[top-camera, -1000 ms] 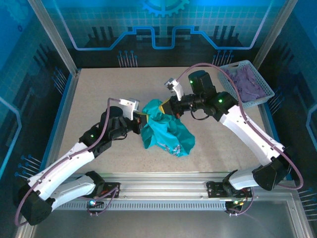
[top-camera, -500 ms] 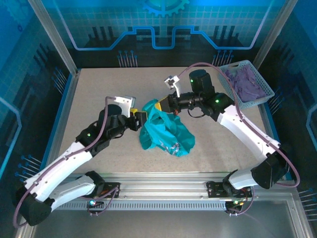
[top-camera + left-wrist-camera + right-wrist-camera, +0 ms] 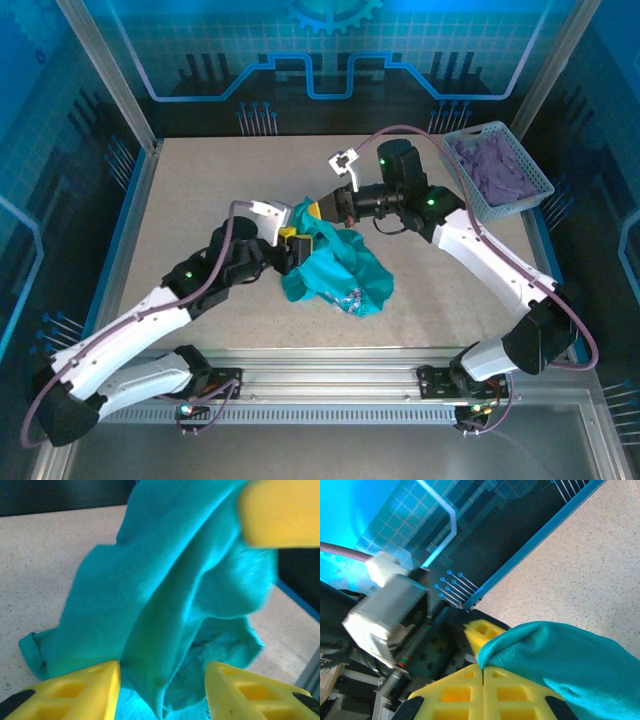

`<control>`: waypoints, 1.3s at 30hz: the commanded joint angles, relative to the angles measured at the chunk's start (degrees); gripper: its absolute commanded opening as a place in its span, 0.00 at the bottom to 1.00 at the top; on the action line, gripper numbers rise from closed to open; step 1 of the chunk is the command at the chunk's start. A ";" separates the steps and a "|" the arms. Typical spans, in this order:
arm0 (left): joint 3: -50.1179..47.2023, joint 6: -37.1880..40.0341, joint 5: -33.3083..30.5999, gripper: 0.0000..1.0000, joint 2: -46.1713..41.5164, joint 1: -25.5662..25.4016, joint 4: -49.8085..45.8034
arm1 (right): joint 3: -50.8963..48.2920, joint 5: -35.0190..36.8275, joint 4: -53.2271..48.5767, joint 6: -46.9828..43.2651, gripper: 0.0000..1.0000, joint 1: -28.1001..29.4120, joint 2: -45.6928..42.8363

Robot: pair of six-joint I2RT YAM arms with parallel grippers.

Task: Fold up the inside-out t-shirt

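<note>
The 1 t-shirt (image 3: 340,268) lies bunched in a teal heap on the middle of the table (image 3: 200,190), between the 2 grippers, with its upper left part pulled up off the surface.

The right gripper (image 3: 318,208) sits at that raised top end. In the right wrist view its 2 yellow fingers (image 3: 455,690) are pressed together, and a stitched edge of the shirt is pinched at their tips, the rest of the cloth spreading away to the right.

The left gripper (image 3: 293,248) is at the shirt's left side, just below the right gripper. In the left wrist view its 2 yellow fingers (image 3: 75,692) stand spread apart. A hanging fold of the shirt drops into the gap between them, with cloth reaching across to both fingers, but nothing is clamped. A blurred yellow shape at the top right of that view sits against the top of the fold.

At the far right corner of the table stands 1 basket (image 3: 527,153) with 1 purple cloth (image 3: 492,168) inside it, well apart from the shirt.

A pale print (image 3: 352,297) shows near the shirt's near edge; it is too small to read.
</note>
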 commanded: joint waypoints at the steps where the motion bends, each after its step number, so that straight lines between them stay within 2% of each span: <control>1: 3.31 2.38 -2.68 0.44 3.27 -0.08 2.89 | -0.86 -1.64 1.83 1.05 0.02 -0.41 -0.64; 4: 4.14 1.88 -0.52 0.31 5.38 0.53 5.08 | -1.56 -1.69 1.66 0.71 0.02 -0.74 -1.03; 6: 3.51 1.34 4.63 0.16 5.18 1.55 7.42 | -2.34 -1.81 1.83 0.87 0.02 -1.43 -1.35; 8: 2.68 -0.17 12.37 0.03 4.69 3.45 9.17 | -2.97 -1.82 2.09 0.89 0.02 -2.18 -1.79; 12: -0.36 -7.28 31.39 0.00 3.71 9.26 15.52 | -3.64 -0.57 1.99 0.42 0.04 -3.74 -2.57; 14: -2.29 -11.08 38.05 0.00 2.99 11.15 20.18 | -3.18 1.46 0.34 -1.14 0.06 -3.84 -2.54; 17: -4.81 -15.23 44.66 0.00 1.58 12.64 26.27 | -1.92 5.48 -4.14 -4.66 0.17 -3.86 -2.56; 23: -6.37 -16.65 45.62 0.00 -0.38 13.66 26.50 | -2.32 12.77 -9.97 -11.91 0.33 -3.84 -6.19; 31: -6.52 -15.61 44.37 0.00 -1.30 14.85 23.38 | -10.81 19.30 -7.77 -20.68 0.40 -3.15 -15.64; 35: -6.72 -14.08 43.60 0.00 -2.15 14.87 21.49 | -10.58 22.25 -8.08 -23.71 0.43 -0.82 -14.65; 39: -6.95 -13.30 43.36 0.00 -2.15 14.87 20.65 | -5.79 31.22 -12.50 -29.00 0.49 4.09 -10.36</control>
